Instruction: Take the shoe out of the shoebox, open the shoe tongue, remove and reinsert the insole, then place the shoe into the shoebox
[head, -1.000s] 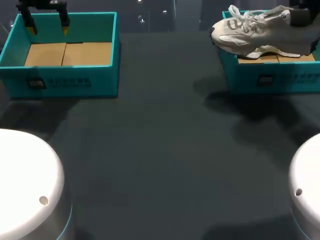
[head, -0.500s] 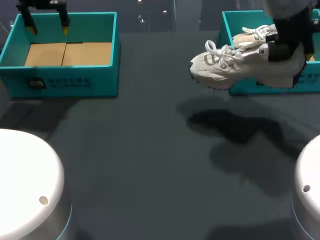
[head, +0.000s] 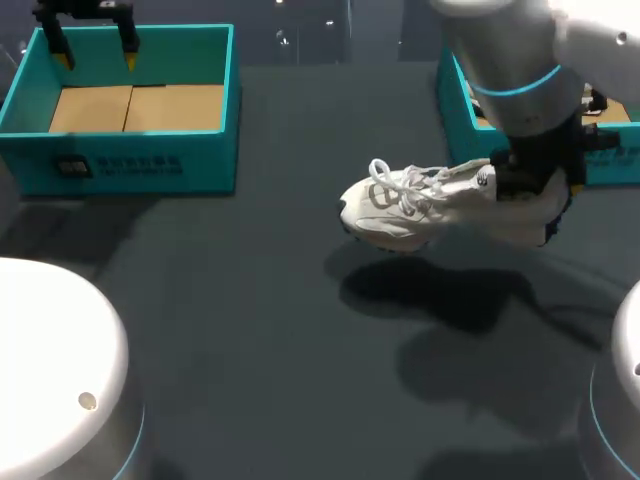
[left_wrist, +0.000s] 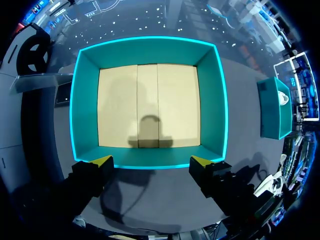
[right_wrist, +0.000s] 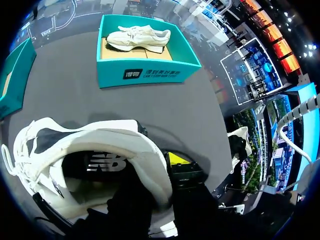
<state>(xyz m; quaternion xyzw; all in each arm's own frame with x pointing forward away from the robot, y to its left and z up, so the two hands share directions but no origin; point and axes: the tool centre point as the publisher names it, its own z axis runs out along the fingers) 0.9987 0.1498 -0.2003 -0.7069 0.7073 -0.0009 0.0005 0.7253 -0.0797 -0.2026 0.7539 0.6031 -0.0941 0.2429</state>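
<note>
Over the middle of the bench, a little toward its right edge, the white sneaker hangs in my right tool, toe pointing toward the left edge, its shadow on the surface below showing that it is not down yet. A second ago it was only just above the rim of the right shoebox at the far right corner; since then it has come out, toward the near edge and lower, so I judge the taking-out step all but finished, with setting down next and the tongue after that. The right tool grips the heel: one yellow tip shows outside the heel wall, the other is hidden. My left tool stands wide, holding nothing, above the left shoebox at the far left corner, which shows only its cardboard floor. I count two shoeboxes and two sneakers: the one I carry, and a second sneaker lying in the right shoebox.
</note>
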